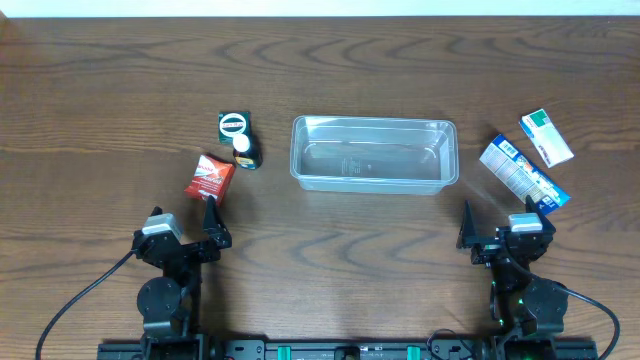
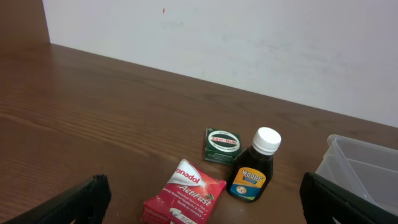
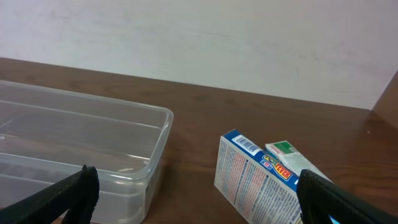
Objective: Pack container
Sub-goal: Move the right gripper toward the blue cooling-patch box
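The clear plastic container (image 1: 374, 153) sits empty at the table's middle; its corner shows in the left wrist view (image 2: 364, 168) and its right end in the right wrist view (image 3: 81, 146). Left of it lie a red Panadol box (image 1: 209, 177) (image 2: 185, 193), a dark syrup bottle with a white cap (image 1: 245, 150) (image 2: 254, 165) and a small green box (image 1: 233, 125) (image 2: 222, 145). Right of it lie a blue-and-white box (image 1: 523, 172) (image 3: 258, 180) and a green-and-white box (image 1: 546, 137) (image 3: 287, 154). My left gripper (image 1: 213, 228) (image 2: 202, 202) is open just in front of the red box. My right gripper (image 1: 497, 228) (image 3: 199, 196) is open, with the blue box at its right finger.
The brown wooden table (image 1: 120, 90) runs back to a white wall (image 2: 249, 37). Both arm bases stand at the table's front edge.
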Available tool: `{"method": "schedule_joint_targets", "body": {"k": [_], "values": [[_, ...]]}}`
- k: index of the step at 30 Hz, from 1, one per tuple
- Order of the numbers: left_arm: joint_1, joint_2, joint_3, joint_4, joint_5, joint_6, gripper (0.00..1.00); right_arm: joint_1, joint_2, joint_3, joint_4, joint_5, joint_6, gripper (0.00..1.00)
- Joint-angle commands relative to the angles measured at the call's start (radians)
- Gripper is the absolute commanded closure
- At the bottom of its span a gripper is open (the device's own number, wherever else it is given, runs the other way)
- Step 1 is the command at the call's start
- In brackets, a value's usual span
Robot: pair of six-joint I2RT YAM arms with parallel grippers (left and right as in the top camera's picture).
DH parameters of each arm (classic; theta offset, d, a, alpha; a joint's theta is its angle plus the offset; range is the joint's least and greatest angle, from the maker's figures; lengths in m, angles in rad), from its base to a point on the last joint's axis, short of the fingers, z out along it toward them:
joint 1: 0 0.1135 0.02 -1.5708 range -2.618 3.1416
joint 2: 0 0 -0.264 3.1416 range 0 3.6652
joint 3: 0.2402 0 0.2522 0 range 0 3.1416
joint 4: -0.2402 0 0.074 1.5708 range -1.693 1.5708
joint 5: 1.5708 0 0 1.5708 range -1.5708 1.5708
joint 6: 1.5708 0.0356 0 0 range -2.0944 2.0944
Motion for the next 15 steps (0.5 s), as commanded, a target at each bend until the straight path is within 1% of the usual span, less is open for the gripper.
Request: {"method": "schedule_joint_targets", "body": {"k": [1, 6, 9, 11, 15], "values": [[0.004, 0.002, -0.017, -0.042, -0.03, -0.004, 0.02, -0.008, -0.002, -0.002, -0.004, 0.009, 0.008, 0.01], [0.004, 0.002, -0.017, -0.042, -0.031, -0.004, 0.02, -0.008, -0.002, -0.002, -0.004, 0.007, 0.008, 0.01], [0.004, 0.002, -0.017, -0.042, -0.031, -0.004, 0.02, -0.007, -0.002, -0.002, -0.004, -0.025, 0.01, 0.01], [0.004, 0.002, -0.017, -0.042, -0.031, -0.004, 0.02, -0.008, -0.002, -0.002, 0.002, -0.036, 0.039, 0.01], [0.004, 0.002, -0.017, -0.042, -0.031, -0.004, 0.02, -0.008, -0.002, 0.016, 0.04, -0.096, 0.048, 0.01]]}}
